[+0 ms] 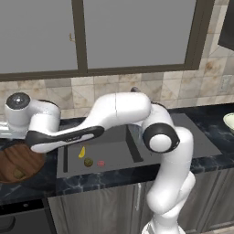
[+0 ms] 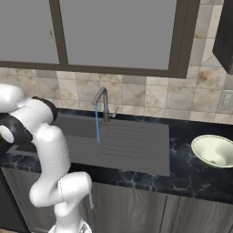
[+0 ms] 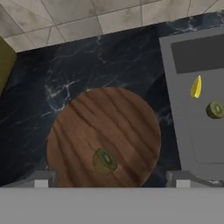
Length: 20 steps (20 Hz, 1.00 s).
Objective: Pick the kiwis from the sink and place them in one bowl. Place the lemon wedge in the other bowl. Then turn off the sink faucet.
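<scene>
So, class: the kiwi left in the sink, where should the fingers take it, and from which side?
Probably from straight above, closing across the narrow middle of the kiwi. It lies loose on the flat sink floor, with the lemon wedge a little apart from it.

Bowl (image 3: pixel 87 127): brown wood, visible grain, matt; tabletop (image 3: pixel 65 74): black veined marble, glossy; sink (image 1: pixel 119 148): smooth matt grey.
</scene>
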### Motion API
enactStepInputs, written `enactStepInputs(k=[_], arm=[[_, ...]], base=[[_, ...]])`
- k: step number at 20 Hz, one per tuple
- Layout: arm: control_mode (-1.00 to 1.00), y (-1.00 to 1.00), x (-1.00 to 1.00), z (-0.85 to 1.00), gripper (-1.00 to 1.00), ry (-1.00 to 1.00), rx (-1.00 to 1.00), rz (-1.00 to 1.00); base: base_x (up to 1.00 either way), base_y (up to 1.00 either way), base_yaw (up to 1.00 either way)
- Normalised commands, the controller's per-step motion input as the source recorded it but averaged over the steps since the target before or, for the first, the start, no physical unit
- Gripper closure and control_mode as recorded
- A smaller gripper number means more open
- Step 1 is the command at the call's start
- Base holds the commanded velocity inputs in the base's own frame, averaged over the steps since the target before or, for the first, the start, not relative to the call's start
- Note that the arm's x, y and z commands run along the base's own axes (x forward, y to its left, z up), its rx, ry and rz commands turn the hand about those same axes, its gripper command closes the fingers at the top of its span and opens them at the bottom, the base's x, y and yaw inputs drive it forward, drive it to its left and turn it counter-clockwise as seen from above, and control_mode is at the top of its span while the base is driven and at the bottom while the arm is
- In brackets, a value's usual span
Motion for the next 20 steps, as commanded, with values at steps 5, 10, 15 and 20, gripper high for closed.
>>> enactStepInputs(k=[5,10,15,20], arm=[[-1.00,-1.00,-0.17,0.01,-1.00,-0.03,0.00,-0.04],[-1.00,-1.00,-0.23,0.03,-1.00,-0.01,0.00,-0.03],[-1.00,-1.00,-0.15,0.07,-1.00,0.00,0.00,0.00],[-1.00,-1.00,-0.05,0.17,-1.00,0.02,0.03,0.00]], base=[[0.00,0.00,0.00],[0.00,0.00,0.00],[0.00,0.00,0.00],[0.00,0.00,0.00]])
